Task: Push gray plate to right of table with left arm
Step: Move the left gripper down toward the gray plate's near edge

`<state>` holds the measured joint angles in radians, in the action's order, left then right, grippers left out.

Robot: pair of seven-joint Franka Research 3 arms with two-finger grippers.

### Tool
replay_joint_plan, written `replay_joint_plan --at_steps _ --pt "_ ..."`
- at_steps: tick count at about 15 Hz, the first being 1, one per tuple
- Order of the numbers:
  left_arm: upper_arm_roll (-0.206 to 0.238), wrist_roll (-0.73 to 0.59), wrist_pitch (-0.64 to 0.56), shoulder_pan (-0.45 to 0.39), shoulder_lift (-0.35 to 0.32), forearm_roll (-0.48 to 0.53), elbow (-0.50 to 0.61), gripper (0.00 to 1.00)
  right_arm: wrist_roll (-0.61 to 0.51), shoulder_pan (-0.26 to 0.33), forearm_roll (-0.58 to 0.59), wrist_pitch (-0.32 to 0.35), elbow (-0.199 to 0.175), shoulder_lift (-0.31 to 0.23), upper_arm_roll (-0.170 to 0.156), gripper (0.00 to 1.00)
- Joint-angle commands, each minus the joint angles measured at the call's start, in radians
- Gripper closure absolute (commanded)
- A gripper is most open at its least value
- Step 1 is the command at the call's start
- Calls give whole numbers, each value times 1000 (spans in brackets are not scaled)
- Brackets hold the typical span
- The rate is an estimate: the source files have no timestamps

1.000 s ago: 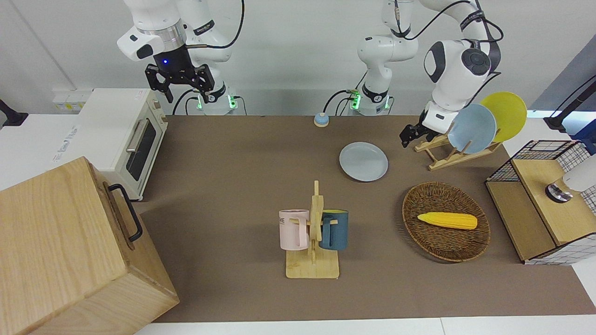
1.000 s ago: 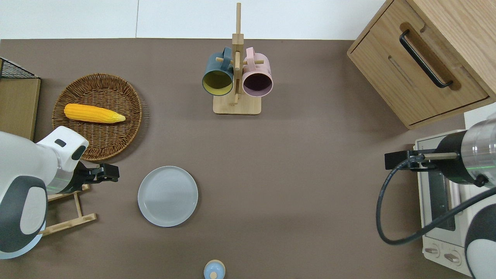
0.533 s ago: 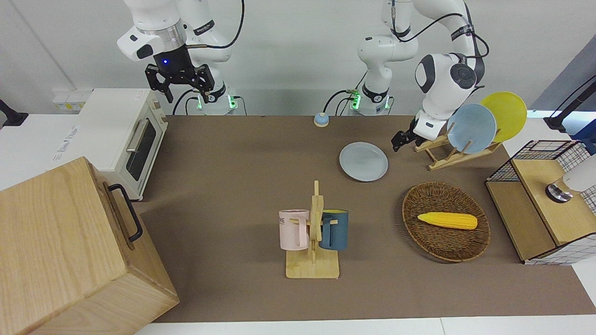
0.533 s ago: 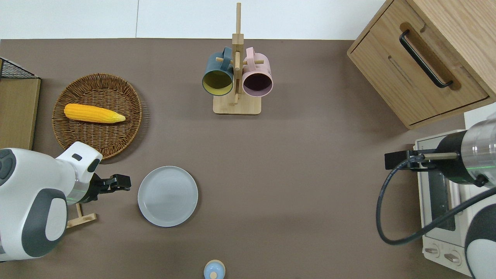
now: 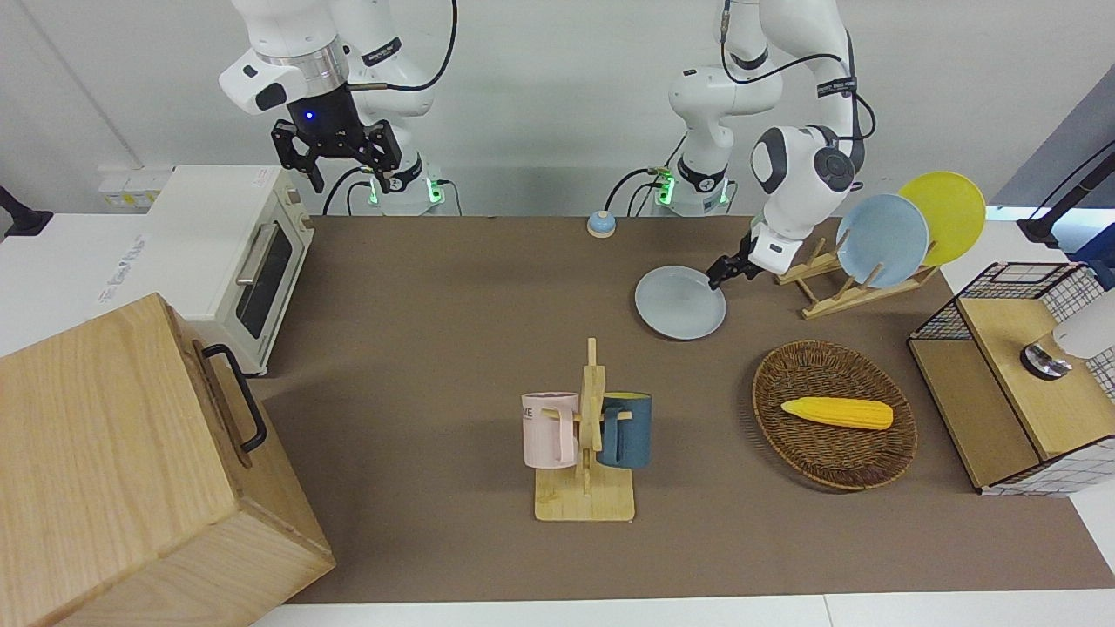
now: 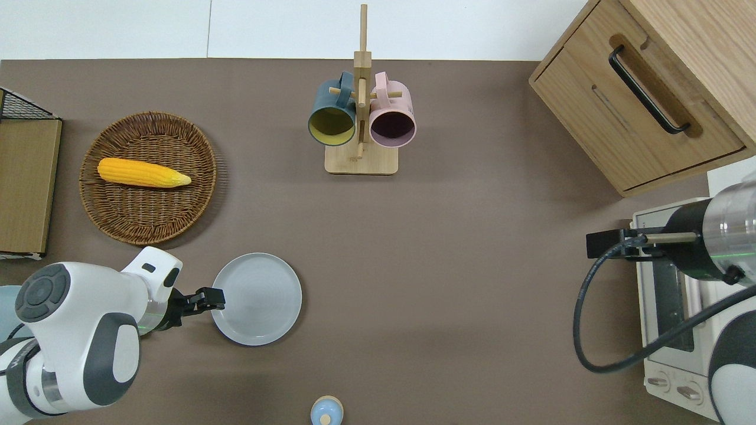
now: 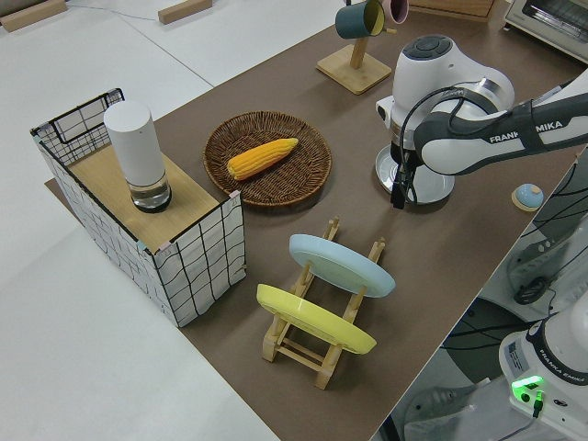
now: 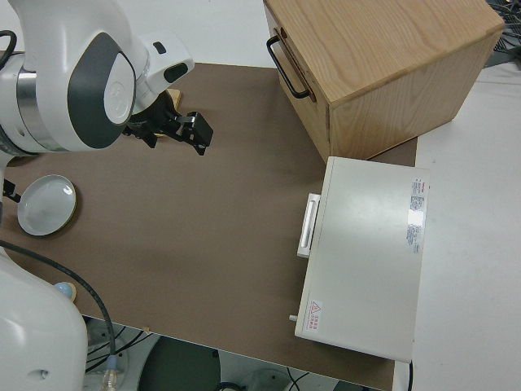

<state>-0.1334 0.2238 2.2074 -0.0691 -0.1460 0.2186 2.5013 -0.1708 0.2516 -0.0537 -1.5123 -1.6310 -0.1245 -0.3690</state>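
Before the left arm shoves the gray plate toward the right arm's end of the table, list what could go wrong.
1. The left gripper meets the gray plate at its low rim, so it might ride over the rim or tip the plate.
2. Contact looks slightly off the plate's centre, so the plate may spin and veer toward the small blue knob near the robots' edge.
3. A long push could reach the toaster oven.

"FRANKA EMIKA" on the left arm (image 7: 478, 138); "ME" on the pink mug (image 5: 549, 428)

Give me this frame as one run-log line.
phase: contact approach | left tool at edge of gray plate, left-arm side | plate flat on table, not yet pushed | right arm parked
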Motion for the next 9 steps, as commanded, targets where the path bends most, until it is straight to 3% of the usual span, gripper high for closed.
replay_joint_plan --at_steps 1,5,9 --pt "-22 -8 38 -5 -24 21 41 38 -10 24 -21 0 -27 -27 -15 5" --pt "-22 -9 51 -5 -12 21 41 124 -10 24 -21 0 -27 -27 -15 5" --pt "-46 -8 83 -6 3 21 54 126 -10 24 -21 0 -27 -27 -15 5"
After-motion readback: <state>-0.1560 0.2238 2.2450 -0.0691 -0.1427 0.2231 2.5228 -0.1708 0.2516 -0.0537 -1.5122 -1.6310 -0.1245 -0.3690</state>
